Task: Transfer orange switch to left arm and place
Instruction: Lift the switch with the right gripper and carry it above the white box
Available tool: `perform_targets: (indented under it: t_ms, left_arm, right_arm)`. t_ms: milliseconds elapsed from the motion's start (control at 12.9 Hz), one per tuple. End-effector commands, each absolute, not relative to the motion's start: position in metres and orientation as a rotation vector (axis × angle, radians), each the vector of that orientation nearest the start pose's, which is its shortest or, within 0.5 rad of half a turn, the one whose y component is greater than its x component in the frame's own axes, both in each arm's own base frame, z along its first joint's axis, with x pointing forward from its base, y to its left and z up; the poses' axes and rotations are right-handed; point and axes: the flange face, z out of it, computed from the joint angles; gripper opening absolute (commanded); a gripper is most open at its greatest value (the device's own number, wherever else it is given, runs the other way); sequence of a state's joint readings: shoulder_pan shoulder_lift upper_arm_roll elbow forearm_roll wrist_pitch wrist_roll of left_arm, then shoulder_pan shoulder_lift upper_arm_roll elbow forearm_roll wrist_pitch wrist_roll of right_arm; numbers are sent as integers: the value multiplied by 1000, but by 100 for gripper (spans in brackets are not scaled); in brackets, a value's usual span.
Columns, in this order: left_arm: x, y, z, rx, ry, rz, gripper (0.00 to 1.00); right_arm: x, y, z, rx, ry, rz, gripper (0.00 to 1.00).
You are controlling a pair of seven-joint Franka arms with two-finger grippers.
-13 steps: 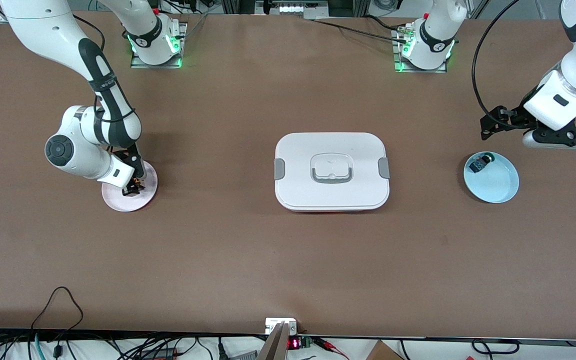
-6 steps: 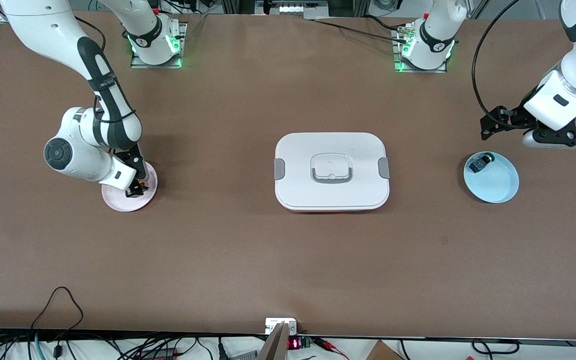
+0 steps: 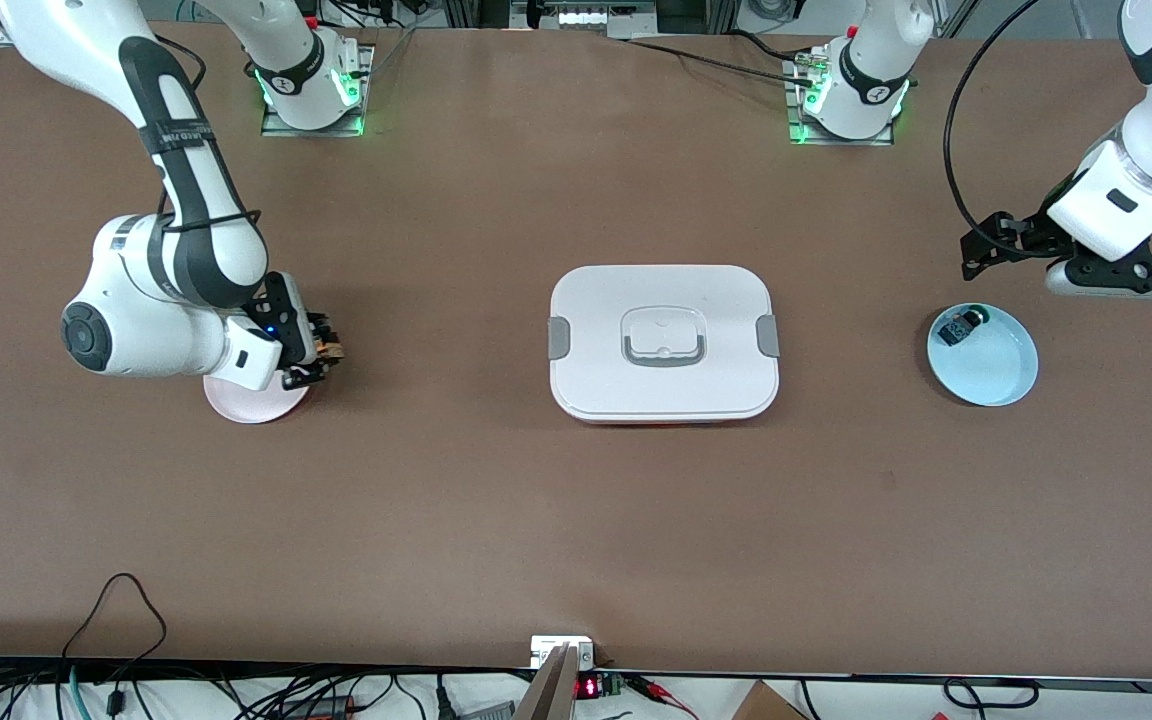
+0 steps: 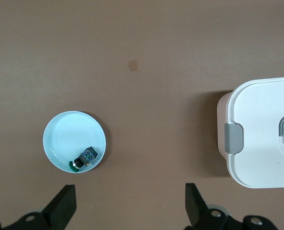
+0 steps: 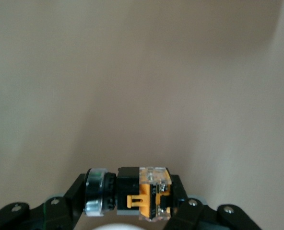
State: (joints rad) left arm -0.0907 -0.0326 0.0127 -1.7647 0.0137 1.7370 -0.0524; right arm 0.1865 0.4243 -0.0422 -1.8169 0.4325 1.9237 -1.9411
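Your right gripper (image 3: 321, 352), mid-left of frame, clamps the orange switch (image 5: 141, 192); the box (image 3: 663, 343) sits between it and the spread-fingered left gripper (image 3: 1116, 272).

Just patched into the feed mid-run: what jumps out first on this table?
The big white box sits shut in the middle of the table. Toward the right arm's end, the right gripper holds the orange switch in shut jaws, raised over the table beside the pink plate. At the left arm's end, the left gripper waits open above a blue plate holding a small black-and-blue part.
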Motion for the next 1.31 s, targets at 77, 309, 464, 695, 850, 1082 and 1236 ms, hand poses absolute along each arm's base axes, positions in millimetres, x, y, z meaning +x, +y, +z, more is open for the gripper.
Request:
perform_targets:
  t_ms: [77, 309, 464, 695, 850, 1082, 1236]
  left_arm:
    - [553, -39, 570, -3136, 33, 2, 100]
    - [552, -38, 569, -3137, 13, 7, 100]
    - [554, -36, 565, -3147, 1, 22, 100]
    - [553, -36, 563, -3148, 1, 44, 100]
    - [553, -36, 563, -3147, 1, 47, 100]
    - [551, -43, 561, -3208, -10, 88, 100]
    - [547, -46, 558, -3241, -15, 150, 100]
  right_arm:
    - [606, 183, 327, 2375, 2892, 397, 21]
    - [602, 239, 351, 2662, 2811, 666, 21]
    - [599, 276, 373, 2834, 2757, 822, 21]
    - [589, 325, 380, 3084, 2654, 972, 21]
    - [583, 353, 385, 3172, 2551, 1137, 21]
    - [567, 399, 392, 3302, 2362, 1371, 21]
    - [557, 422, 393, 3345, 2241, 1452, 21]
